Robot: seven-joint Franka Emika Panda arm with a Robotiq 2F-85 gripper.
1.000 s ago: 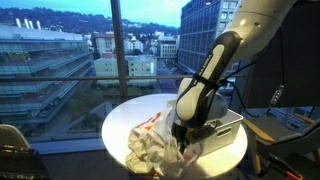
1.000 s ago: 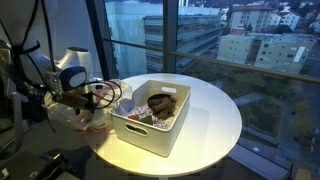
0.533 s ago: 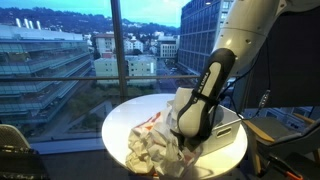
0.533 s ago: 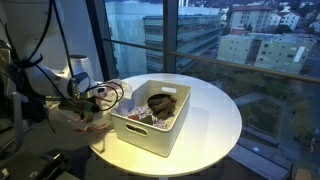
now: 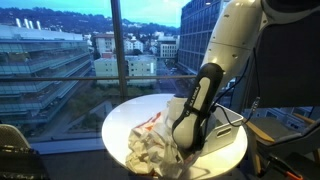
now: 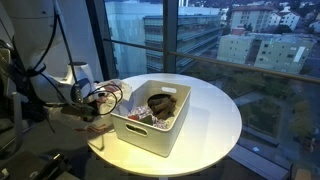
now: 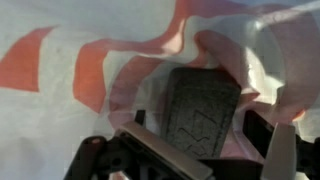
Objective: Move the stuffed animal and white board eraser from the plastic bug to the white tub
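I see my arm (image 5: 232,45) arching down from the upper right. Its white upper link bends into the dark forearm (image 5: 200,100), which points steeply downward. The gripper (image 5: 183,140) hangs low at the end. In the wrist view its fingers (image 7: 283,152) stand spread, jaws apart.

Round table (image 6: 215,115) with white tub (image 6: 145,132) and crumpled plastic bag (image 5: 150,148)
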